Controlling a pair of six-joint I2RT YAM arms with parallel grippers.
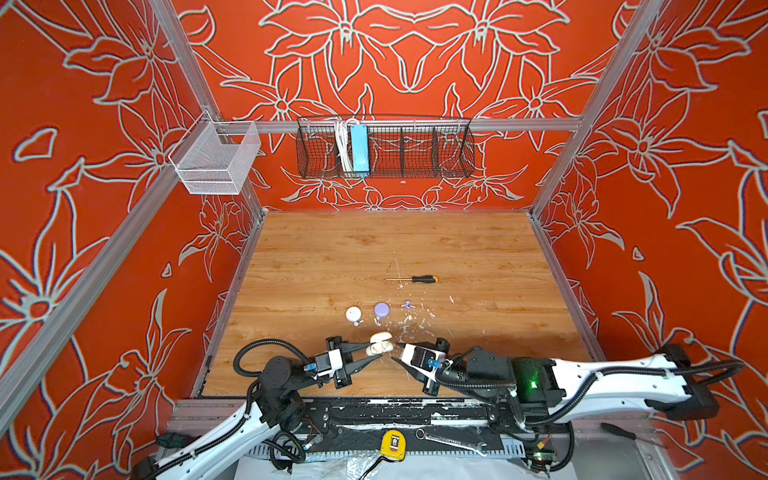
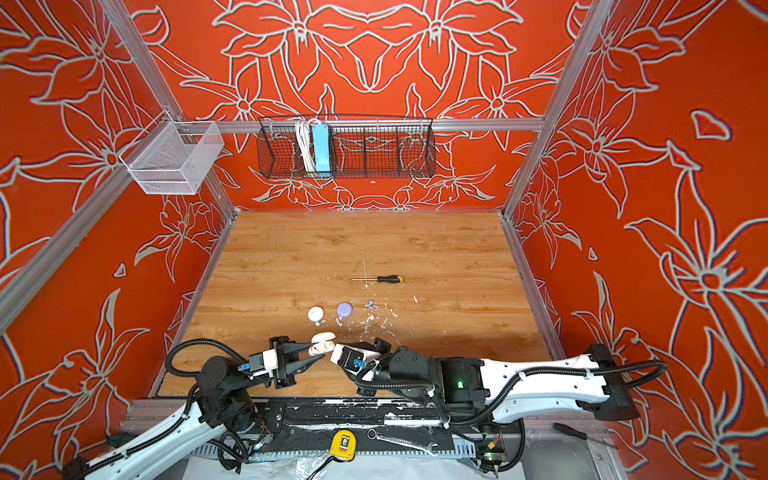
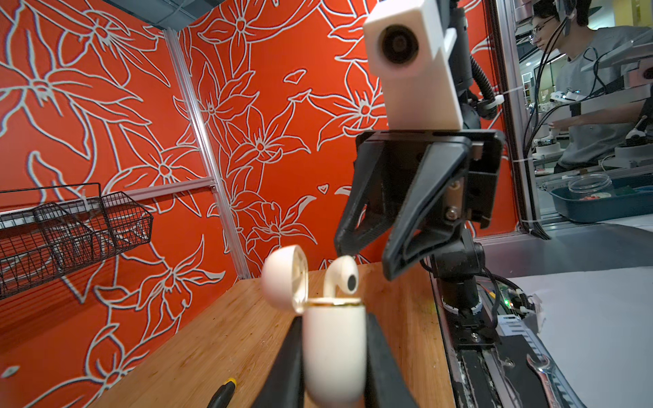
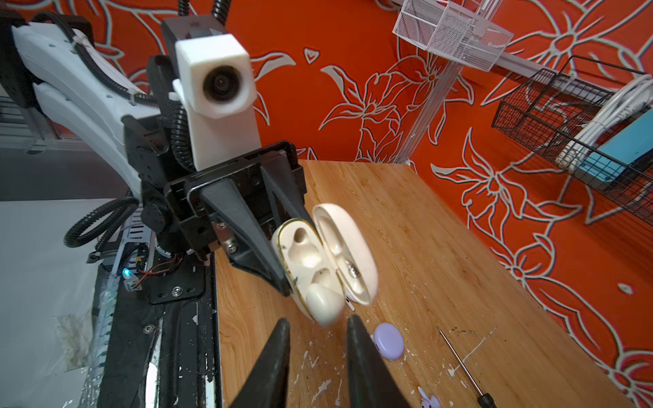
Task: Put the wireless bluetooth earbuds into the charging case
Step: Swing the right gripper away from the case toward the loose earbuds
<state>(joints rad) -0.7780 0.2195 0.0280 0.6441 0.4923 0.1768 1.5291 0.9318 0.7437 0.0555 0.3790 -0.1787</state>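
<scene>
- The left tool is closed on the body of the cream charging case. It holds the case near the front edge of the tabletop, with the lid swung open.
- One white earbud stands in a slot of this case. Its head rises well above the rim, so it seems not fully seated. The second slot is empty.
- The right tool has its jaws apart and grips nothing. Its tips are just beside the head of the earbud.
- Risk: if the right tool brushes the head sideways, the half-seated earbud can tip out and fall, because only its stem is inside.
- Risk: a push that does not go along the slot can jam the stem. It can also turn the case in the left tool, as the smooth rounded shell probably gives little grip.
- Risk: the open lid is close to the working tips, and a touch can fold it onto the earbud.
- Other earbuds lie on the tabletop: another white earbud just beside the round white case, and a lilac pair near the lilac case.
</scene>
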